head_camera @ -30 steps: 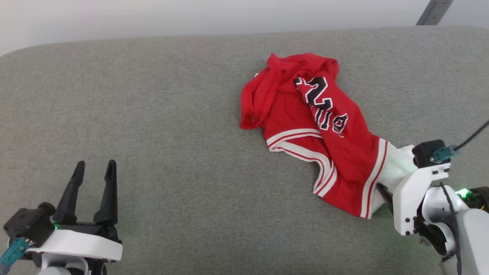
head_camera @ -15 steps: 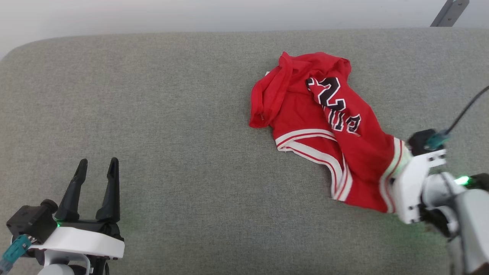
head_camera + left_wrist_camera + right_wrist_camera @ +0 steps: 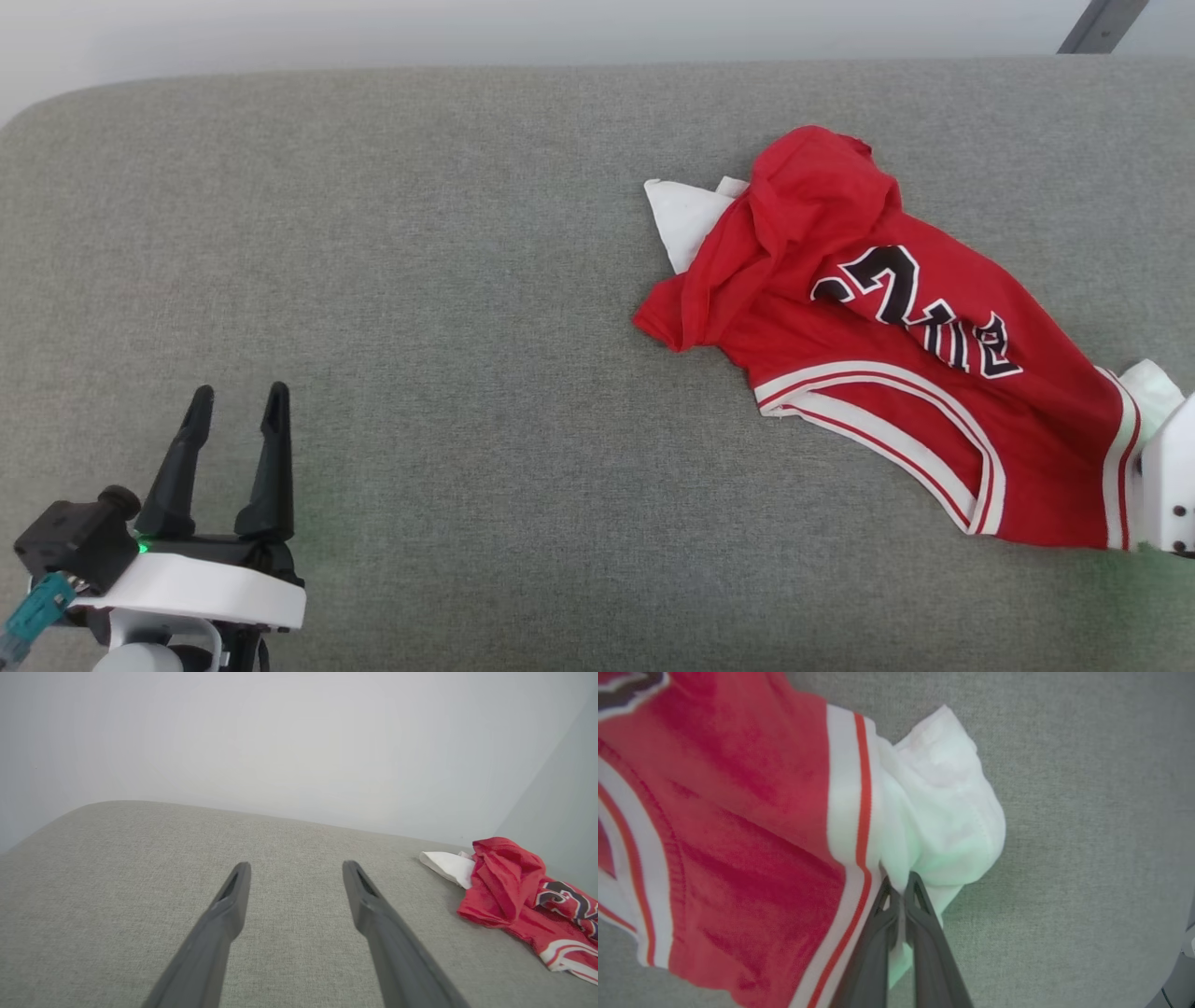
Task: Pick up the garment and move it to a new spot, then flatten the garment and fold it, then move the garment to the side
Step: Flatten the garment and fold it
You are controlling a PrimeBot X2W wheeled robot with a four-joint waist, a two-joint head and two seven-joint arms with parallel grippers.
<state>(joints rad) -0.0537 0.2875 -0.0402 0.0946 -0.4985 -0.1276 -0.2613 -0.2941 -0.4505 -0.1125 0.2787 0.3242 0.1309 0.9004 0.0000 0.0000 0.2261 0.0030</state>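
Toward right side of grey cushion [image 3: 420, 280]: garment [image 3: 887, 355] crumpled, one end drawn to right gripper [image 3: 900, 885], which is pinched tight on white sleeve [image 3: 943, 802]. Left gripper [image 3: 237, 397] spread, empty, cushion's near-left. Risks: thin pinch slipping under drag; cloth twisting, bunching; sleeve dragged off cushion's right edge.

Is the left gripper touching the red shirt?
No, the left gripper stands open over the bare grey surface, well apart from the shirt.

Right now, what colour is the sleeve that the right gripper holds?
White sleeve; right wrist view shows it best.
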